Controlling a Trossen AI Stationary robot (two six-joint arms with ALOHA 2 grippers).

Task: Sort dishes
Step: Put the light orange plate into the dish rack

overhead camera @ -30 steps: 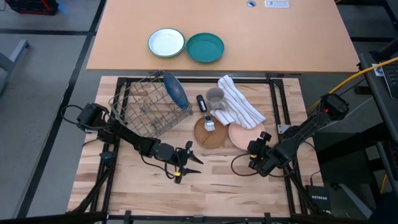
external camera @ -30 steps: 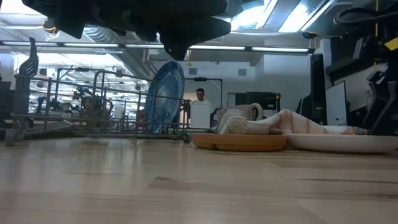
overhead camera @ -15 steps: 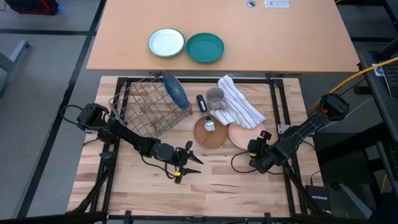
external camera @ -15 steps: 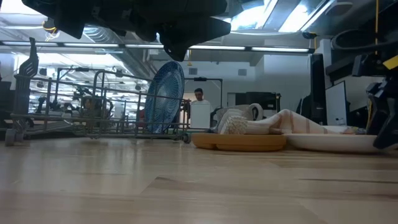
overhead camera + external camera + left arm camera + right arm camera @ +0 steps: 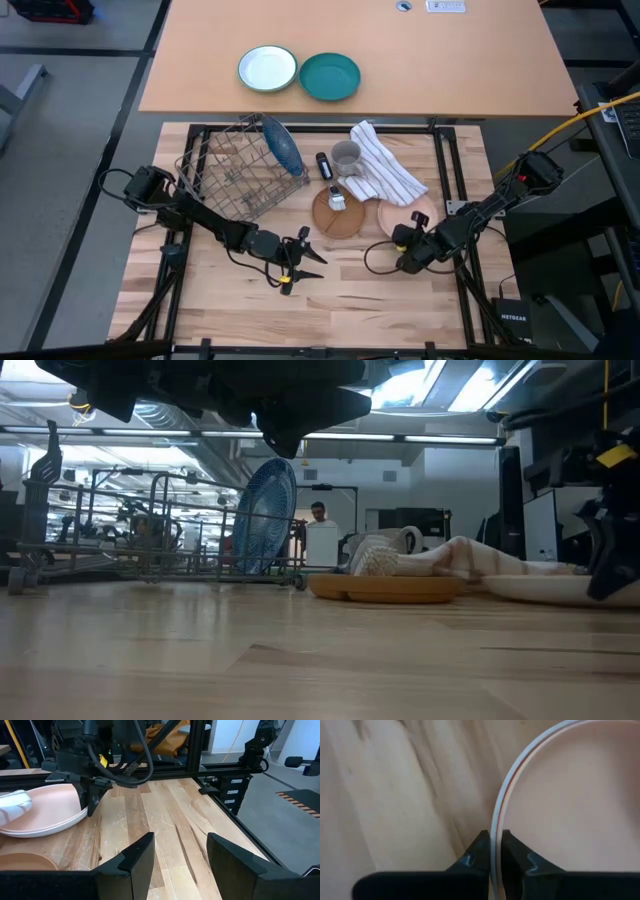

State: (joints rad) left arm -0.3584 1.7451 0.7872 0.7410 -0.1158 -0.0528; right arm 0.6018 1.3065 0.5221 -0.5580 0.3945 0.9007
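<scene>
The pale pink plate (image 5: 402,214) lies on the wooden table (image 5: 220,290), right of the brown wooden plate (image 5: 338,214). My right gripper (image 5: 404,238) is shut on the pink plate's near rim. The dark blue plate (image 5: 282,148) stands on edge in the wire rack (image 5: 235,168). My left gripper (image 5: 318,256) hangs open over the table's middle, nothing between its fingers (image 5: 135,862). My right gripper pinches the pink plate's near rim (image 5: 496,840) between its two fingers, one inside the rim and one (image 5: 479,851) outside it. The fingers come from above, slanting in from the table's right side. Whether that edge is off the table I cannot tell.
A striped cloth (image 5: 388,172) lies behind the two plates, its end on the pink one; a grey mug (image 5: 346,156) stands beside it. A small brush (image 5: 338,200) sits on the wooden plate. A white plate (image 5: 267,68) and a teal plate (image 5: 330,77) lie on the far table.
My right gripper has moved a little toward the table's left, in to the pink plate, and has shut on its near rim.
</scene>
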